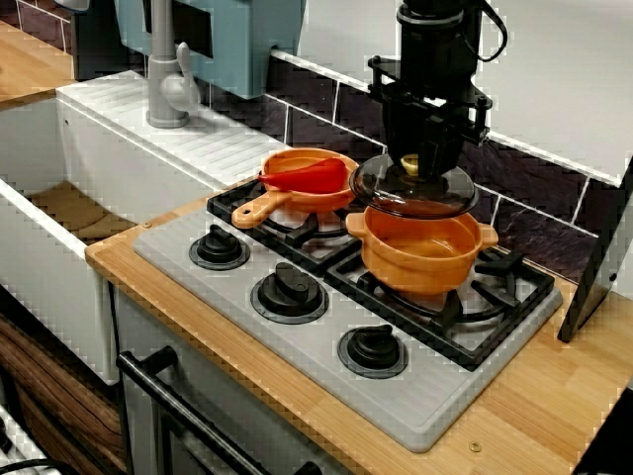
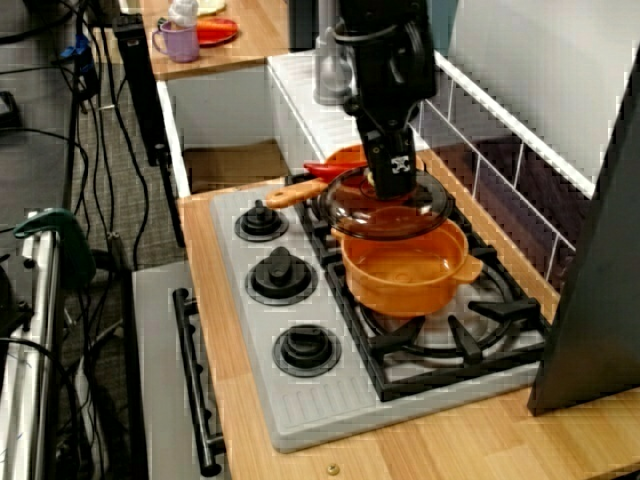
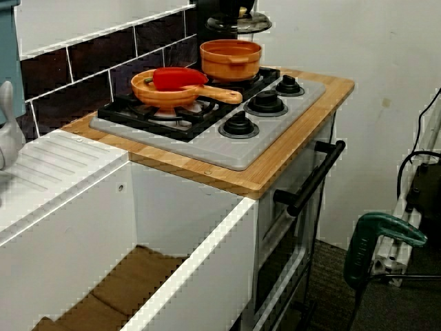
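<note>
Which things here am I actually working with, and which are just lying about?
In hand: gripper; glass lid it grips; orange pot beneath.
Lying about: orange pan; red utensil in it; stove knobs; faucet.

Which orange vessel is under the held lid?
The deep two-handled pot, below the glass lid; the long-handled pan stands beside it, holding a red object.

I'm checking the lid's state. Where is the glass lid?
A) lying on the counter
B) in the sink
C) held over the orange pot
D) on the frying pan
C: the end effector holds the glass lid by its knob, clear of the orange pot below.
</note>
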You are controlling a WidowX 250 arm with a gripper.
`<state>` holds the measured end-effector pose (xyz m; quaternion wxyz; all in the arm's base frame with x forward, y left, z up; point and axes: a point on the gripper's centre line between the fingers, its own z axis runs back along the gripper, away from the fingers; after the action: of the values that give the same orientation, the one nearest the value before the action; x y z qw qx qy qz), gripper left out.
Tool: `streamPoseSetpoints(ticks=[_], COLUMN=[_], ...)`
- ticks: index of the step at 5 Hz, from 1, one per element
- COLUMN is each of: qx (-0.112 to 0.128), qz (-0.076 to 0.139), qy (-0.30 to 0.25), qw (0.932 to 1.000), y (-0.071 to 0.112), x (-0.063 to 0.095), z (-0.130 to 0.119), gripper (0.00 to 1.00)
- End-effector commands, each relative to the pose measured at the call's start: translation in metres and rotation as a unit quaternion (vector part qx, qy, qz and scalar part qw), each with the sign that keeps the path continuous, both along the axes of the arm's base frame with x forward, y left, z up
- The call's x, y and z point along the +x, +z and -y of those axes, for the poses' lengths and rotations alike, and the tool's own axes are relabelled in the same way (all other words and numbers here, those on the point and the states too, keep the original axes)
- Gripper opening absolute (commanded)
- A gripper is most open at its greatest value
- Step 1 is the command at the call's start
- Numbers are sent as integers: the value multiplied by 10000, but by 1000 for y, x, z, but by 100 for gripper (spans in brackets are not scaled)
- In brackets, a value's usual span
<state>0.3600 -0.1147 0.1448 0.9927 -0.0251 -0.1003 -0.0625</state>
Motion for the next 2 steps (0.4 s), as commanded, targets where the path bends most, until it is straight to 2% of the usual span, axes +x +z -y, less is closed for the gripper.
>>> streamPoseSetpoints(ticks=[1, 2], qx=[-120, -47], qz=[415, 426], qy=[-36, -60], qw=[9991, 9991], y=[42, 37], x=[-32, -49], z=[-21, -34], gripper=[0, 0])
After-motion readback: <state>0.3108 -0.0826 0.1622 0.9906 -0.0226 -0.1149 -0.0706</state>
